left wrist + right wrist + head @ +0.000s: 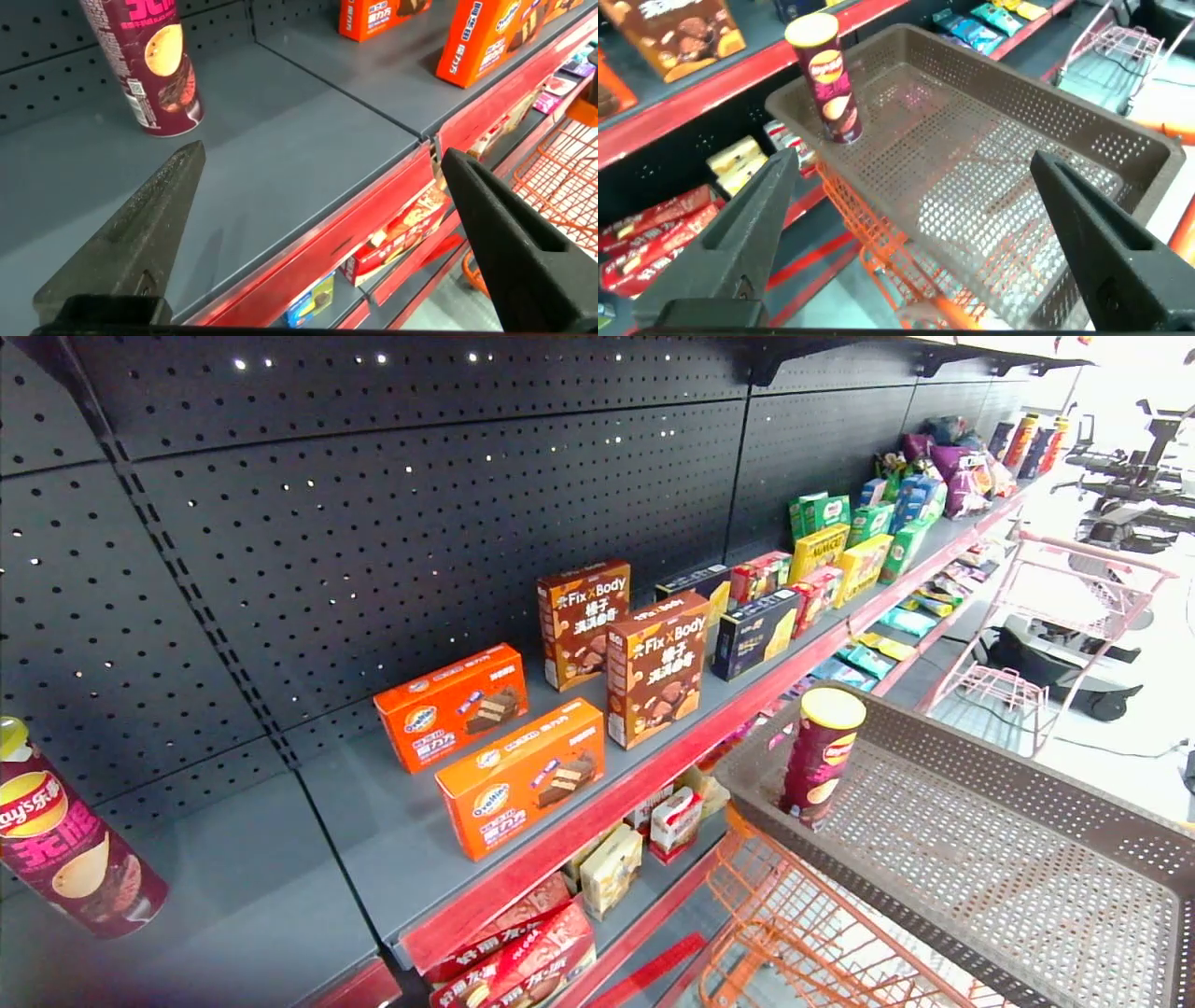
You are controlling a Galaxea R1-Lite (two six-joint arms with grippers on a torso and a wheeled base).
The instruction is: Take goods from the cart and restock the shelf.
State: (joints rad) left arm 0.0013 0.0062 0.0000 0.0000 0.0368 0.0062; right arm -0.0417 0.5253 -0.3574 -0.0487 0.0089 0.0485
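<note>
- Head view: one chip can stands stocked on the shelf. The second can is upright in the cart tray, not yet shelved.
- Left wrist view: my left gripper is spread wide and empty, above the shelf near the chip can.
- Right wrist view: my right gripper is spread wide and empty, over the cart tray. I judge the second can the one item left.

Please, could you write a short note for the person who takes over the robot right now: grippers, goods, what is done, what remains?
Left gripper: open, empty, over the shelf, near the shelf can.
Right gripper: open, empty, above the cart tray.
Done: the shelf can stands upright on the shelf, apart from the orange boxes.
Left: the cart can stands upright in a tray corner; it probably goes onto the shelf next.
</note>
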